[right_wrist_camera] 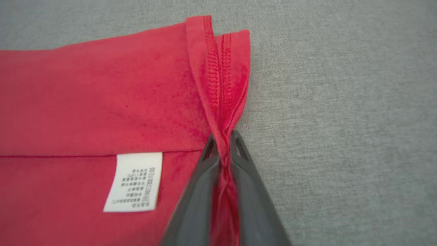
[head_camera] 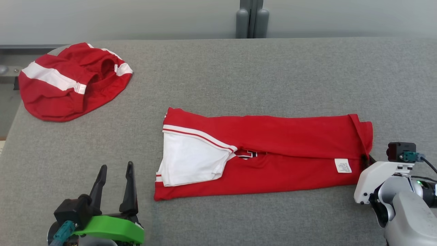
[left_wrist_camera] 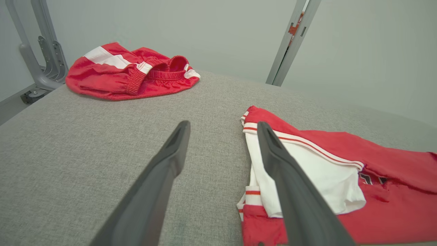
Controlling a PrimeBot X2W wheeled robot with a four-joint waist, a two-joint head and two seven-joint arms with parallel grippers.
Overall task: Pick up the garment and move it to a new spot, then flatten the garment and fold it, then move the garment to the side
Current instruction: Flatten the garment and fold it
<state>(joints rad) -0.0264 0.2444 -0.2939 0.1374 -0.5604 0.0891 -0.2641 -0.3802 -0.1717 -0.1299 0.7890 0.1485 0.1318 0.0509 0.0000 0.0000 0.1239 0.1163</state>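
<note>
Right fingers (right_wrist_camera: pixel 196 205) clamp the red garment (right_wrist_camera: pixel 85 85) by its hem — wrist low; left fingers (left_wrist_camera: pixel 153 191) spread wide above the counter (left_wrist_camera: pixel 68 143), holding nothing.

Print on the garment (head_camera: pixel 290 136) label (right_wrist_camera: pixel 134 181) is illegible.

The table (head_camera: pixel 273 68) has a grey woven fabric surface. A red garment (head_camera: pixel 280 136), folded lengthwise into a long band (white sleeve panel (head_camera: pixel 191 157) at its left end, white care label (head_camera: pixel 342 165) near its right end), lies flat near the front centre. Red shorts (head_camera: pixel 68 85) with white stripes lie bunched at the far left corner, well apart.
</note>
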